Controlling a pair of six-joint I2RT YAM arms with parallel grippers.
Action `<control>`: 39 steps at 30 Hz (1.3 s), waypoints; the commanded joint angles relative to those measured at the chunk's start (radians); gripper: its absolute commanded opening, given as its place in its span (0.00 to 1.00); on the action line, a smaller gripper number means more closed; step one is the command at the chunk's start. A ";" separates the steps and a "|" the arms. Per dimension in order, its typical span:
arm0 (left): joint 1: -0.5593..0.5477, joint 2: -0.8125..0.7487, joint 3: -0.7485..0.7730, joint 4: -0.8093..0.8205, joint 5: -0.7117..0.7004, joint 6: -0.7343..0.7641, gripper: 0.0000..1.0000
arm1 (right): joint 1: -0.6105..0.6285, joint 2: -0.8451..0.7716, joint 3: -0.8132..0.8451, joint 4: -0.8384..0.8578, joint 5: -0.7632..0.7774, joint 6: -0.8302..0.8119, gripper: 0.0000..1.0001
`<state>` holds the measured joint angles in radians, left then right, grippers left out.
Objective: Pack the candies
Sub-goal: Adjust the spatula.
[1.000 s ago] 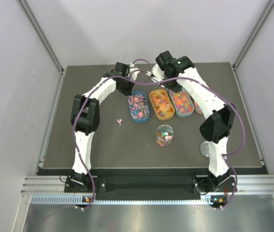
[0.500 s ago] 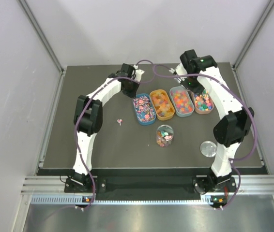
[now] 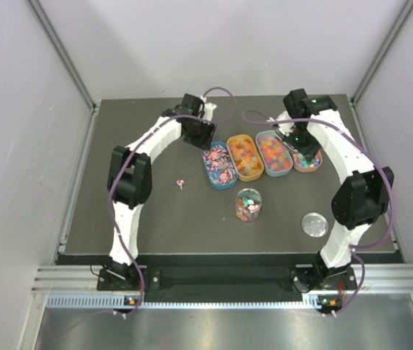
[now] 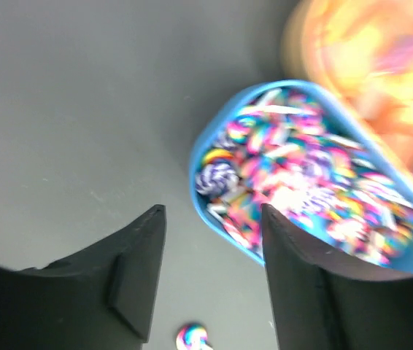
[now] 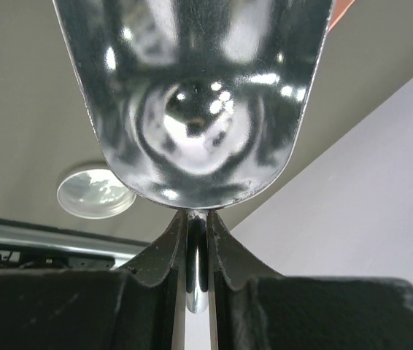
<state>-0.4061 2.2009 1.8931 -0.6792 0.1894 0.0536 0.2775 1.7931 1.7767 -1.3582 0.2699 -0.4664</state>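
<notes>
The candies fill a row of oval trays: swirly pink-purple ones (image 3: 219, 164) (image 4: 316, 182) in the blue tray (image 3: 225, 186) (image 4: 195, 175), orange gummies (image 3: 244, 155), and red ones (image 3: 273, 152). More candies lie in the clear jar (image 3: 248, 204). One candy (image 3: 181, 182) (image 4: 192, 338) lies loose on the mat. My left gripper (image 3: 200, 135) (image 4: 210, 226) stands open, holding nothing, at the blue tray's far left end. My right gripper (image 3: 303, 146) (image 5: 198, 215) is shut on the handle of a metal scoop (image 5: 195, 102), over the rightmost tray (image 3: 310, 162).
The jar's round lid (image 3: 314, 224) (image 5: 95, 192) lies on the mat at the near right. The orange tray (image 4: 374, 65) shows blurred beside the blue one. Grey walls close in the dark mat on three sides.
My left gripper has opened beside the blue tray, which has shifted slightly. My right arm has swung right with the scoop, from the middle trays to the rightmost one.
</notes>
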 commanded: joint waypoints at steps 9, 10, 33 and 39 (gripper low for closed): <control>0.013 0.006 0.288 0.116 0.260 -0.020 0.63 | -0.044 0.020 -0.051 -0.124 -0.008 -0.107 0.00; 0.012 0.025 0.303 0.138 0.257 -0.020 0.63 | -0.046 0.026 -0.059 -0.125 -0.005 -0.120 0.00; -0.063 0.287 0.383 0.645 0.323 -0.184 0.63 | -0.268 0.101 0.086 -0.124 0.114 -0.161 0.00; -0.103 0.205 0.385 0.607 0.236 -0.184 0.60 | -0.270 0.042 0.038 -0.122 0.141 -0.235 0.00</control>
<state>-0.4942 2.5053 2.2665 -0.1246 0.4610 -0.1257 0.0002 1.9102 1.8050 -1.3544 0.4057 -0.6552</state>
